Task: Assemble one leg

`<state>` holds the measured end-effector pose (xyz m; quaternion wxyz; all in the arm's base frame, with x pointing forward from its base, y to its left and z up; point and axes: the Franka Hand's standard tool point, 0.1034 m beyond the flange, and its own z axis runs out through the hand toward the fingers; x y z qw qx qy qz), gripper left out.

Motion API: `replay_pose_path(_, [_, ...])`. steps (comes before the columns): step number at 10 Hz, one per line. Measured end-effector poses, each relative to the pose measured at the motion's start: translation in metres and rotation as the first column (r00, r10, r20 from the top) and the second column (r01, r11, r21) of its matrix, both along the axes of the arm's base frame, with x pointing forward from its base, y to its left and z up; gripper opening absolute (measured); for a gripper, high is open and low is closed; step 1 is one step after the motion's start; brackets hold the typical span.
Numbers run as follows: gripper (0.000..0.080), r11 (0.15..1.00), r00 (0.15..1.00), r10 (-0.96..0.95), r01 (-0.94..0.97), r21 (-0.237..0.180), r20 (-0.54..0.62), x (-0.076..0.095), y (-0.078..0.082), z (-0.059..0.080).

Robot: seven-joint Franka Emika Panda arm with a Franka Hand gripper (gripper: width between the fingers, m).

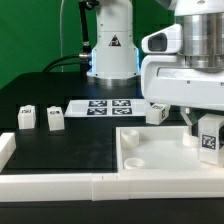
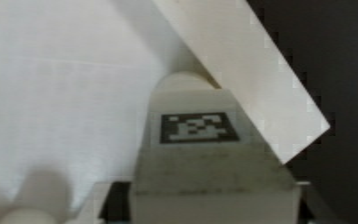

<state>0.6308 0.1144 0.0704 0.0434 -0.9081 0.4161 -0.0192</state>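
The arm reaches straight down, its gripper (image 1: 207, 128) clenched on the leg (image 1: 210, 143), tag facing outward. Below the fingers lies the white tray-like tabletop (image 1: 150, 158); the leg hangs at its rim, contact unclear. A spare leg (image 1: 157, 113) stands well apart from the fingers.

Glossy white arm (image 1: 185, 58) with silver joint bands; base (image 1: 104, 60) bears black triangle sticker (image 1: 113, 42).

We see the leg (image 1: 209, 138), a small white block, taller than wide, upright with its black-and-white tag (image 2: 197, 128) facing us, at the white tray's (image 1: 165, 160) right end.
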Motion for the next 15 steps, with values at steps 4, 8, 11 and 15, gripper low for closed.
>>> replay_pose_path(4, [0.0292,0.929,0.928,-0.371,0.371,0.011,-0.034,-0.002,-0.001,0.000])
replay_pose_path(8, [0.0587,0.926,0.926,-0.377,0.377,0.014,-0.037,-0.002,0.000,-0.001])
replay_pose_path(11, [0.0646,0.998,0.998,0.060,-0.060,-0.002,0.007,-0.002,0.017,0.002])
replay_pose_path(15, [0.0649,0.822,0.822,0.569,-0.567,-0.053,0.027,0.001,0.010,0.001])
